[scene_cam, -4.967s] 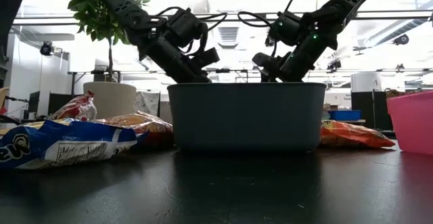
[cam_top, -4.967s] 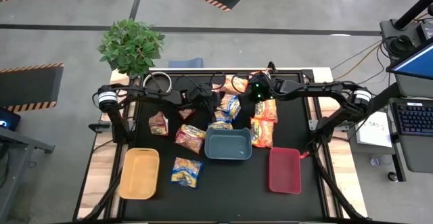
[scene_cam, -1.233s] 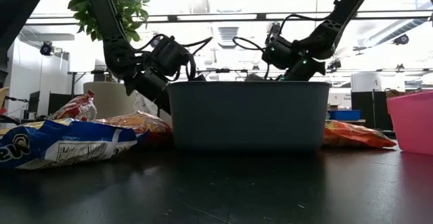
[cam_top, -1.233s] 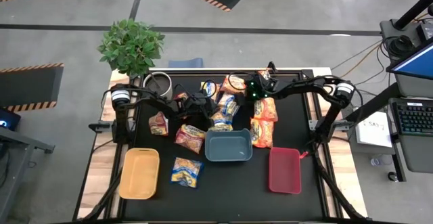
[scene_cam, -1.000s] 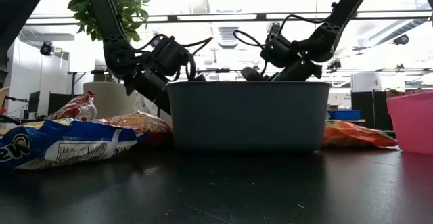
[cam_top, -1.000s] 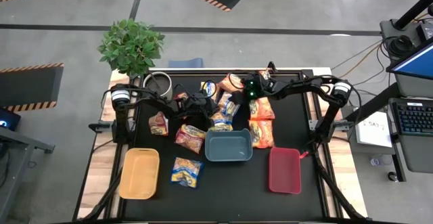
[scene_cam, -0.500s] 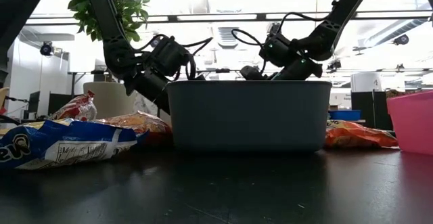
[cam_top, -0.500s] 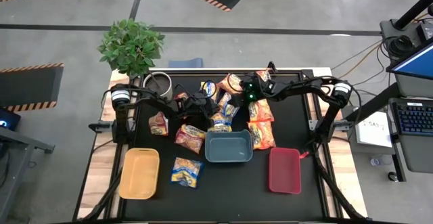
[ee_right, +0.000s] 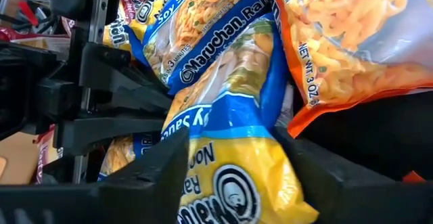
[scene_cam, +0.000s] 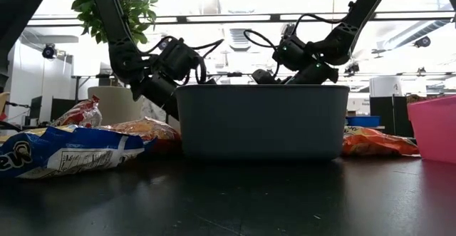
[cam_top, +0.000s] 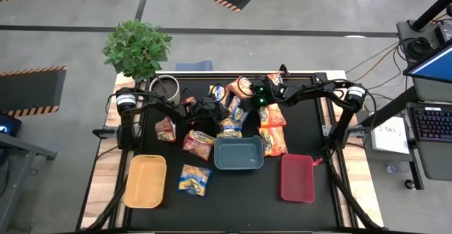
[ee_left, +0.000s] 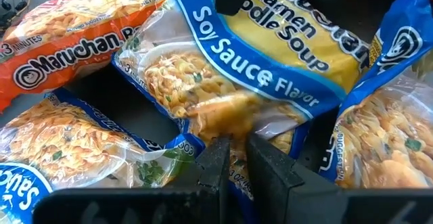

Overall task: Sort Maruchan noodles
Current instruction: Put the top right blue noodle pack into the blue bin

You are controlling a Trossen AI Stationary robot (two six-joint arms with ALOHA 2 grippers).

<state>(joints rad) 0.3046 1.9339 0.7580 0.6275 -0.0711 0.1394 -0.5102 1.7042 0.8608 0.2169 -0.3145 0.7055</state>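
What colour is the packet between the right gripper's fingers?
Blue and yellow packet; clearest in the right wrist view.
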